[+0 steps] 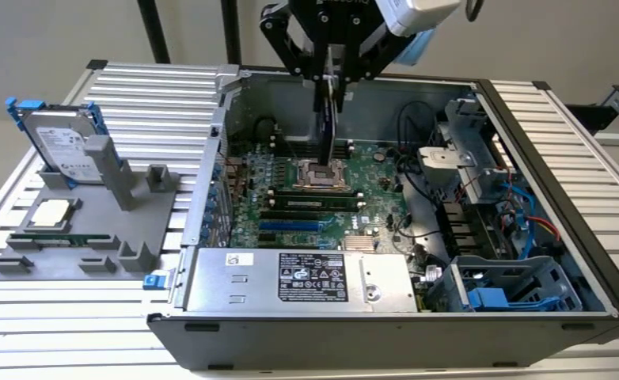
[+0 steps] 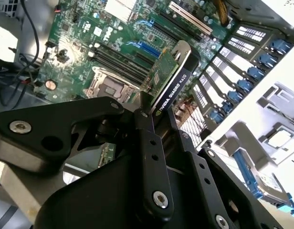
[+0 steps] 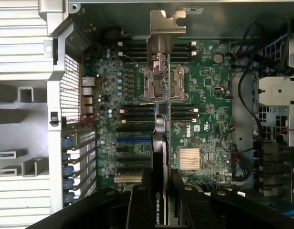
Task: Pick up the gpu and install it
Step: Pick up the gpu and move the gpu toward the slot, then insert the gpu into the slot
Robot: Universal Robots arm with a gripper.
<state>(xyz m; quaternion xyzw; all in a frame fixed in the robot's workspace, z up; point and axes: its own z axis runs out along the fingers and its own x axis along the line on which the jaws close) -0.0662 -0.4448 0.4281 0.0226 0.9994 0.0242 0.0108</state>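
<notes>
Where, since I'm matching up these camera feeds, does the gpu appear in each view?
Exterior view: the gpu hangs edge-on from the gripper, above the motherboard.
Second wrist view: the gpu juts out of the gripper, dark face showing.
First wrist view: the gpu is seen edge-on across the motherboard, silver bracket at its far end.
Shared landmark: the CPU socket, close by the card in all three.

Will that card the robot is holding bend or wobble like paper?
Probably not: the gpu hangs straight from the gripper, so it looks stiff. It's thin, so likely light. Bare green electronics show on it, so bumps could probably damage it.
</notes>
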